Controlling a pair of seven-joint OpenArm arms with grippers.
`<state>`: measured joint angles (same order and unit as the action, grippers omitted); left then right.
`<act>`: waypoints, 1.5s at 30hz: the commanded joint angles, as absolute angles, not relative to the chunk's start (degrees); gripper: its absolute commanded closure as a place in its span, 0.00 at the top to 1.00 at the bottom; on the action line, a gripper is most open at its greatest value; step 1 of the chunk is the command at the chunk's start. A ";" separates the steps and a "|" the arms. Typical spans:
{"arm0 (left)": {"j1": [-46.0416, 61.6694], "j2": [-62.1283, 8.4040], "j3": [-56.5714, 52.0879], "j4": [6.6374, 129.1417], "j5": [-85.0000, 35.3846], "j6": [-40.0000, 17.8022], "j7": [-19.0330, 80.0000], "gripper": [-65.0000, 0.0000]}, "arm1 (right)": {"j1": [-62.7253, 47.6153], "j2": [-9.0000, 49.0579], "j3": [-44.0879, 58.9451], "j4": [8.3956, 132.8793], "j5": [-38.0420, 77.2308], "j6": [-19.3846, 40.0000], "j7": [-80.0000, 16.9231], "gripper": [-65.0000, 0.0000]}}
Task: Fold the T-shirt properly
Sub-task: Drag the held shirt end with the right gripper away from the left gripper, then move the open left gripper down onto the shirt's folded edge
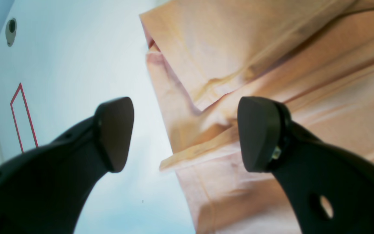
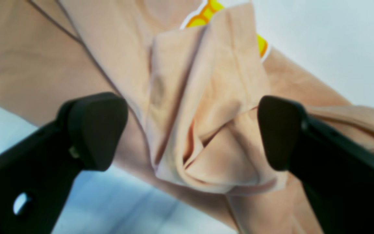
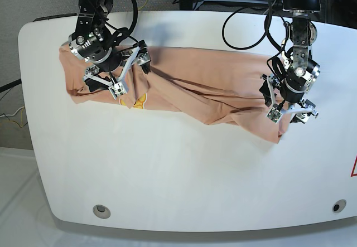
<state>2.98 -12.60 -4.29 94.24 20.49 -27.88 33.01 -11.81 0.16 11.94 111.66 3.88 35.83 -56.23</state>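
T-shirt (image 3: 189, 93): peach-pink cotton, lay across the far half of the white worktop (image 3: 184, 169) as a long rumpled band running from the base view's left edge toward its right, loosely gathered lengthwise with several diagonal creases. A small yellow print (image 3: 139, 101) showed at the band's near edge under the left-hand end; in the right wrist view the same print (image 2: 206, 14) peeked out behind a bunched fold of cloth. The end on the base view's right tapered to a hanging corner near the worktop's right side. Right gripper (image 2: 190, 131): seen on the base view's left, poised over the bunched fold, jaws spread wide with the crumpled cloth standing between them; neither pad appeared to press the fabric, so nothing was grasped. Left gripper (image 1: 185, 135): on the base view's right, jaws partly open above the T-shirt's edge, one finger (image 1: 115, 133) over bare worktop and the other over layered cloth, with a folded hem and seam lying between; released, holding nothing. Worktop: white, rounded corners, with two round inset fittings near the front edge, one (image 3: 101, 210) at left and one (image 3: 335, 206) at right. A red outlined mark (image 1: 23, 118) sat on the surface beside the left gripper. Black cables (image 3: 245, 21) trailed behind both arms at the far edge.
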 commanded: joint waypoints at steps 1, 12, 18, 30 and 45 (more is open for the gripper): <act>2.07 -13.05 -4.53 95.52 20.44 -27.30 32.13 0.70 | -10.42 0.75 12.09 113.27 4.62 35.91 -55.25 1.00; 2.07 -13.23 -4.62 95.60 20.53 -27.30 32.13 0.70 | -9.89 2.07 15.43 113.27 4.88 36.18 -55.25 1.00; 2.07 -13.32 -4.62 95.60 20.53 -27.30 32.13 0.70 | -9.89 3.30 17.89 113.19 4.88 38.37 -55.25 1.00; 1.89 -13.32 -4.62 95.60 20.26 -27.30 32.13 0.70 | -9.89 4.35 23.16 112.84 4.97 40.00 -55.25 1.00; -1.36 -13.32 -4.44 93.67 20.09 -27.30 32.04 0.70 | -9.80 4.62 24.66 112.84 11.56 40.00 -55.25 1.00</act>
<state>0.01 -12.75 -4.29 93.91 20.32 -27.86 32.95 -10.35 3.97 24.36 111.96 10.85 40.10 -56.16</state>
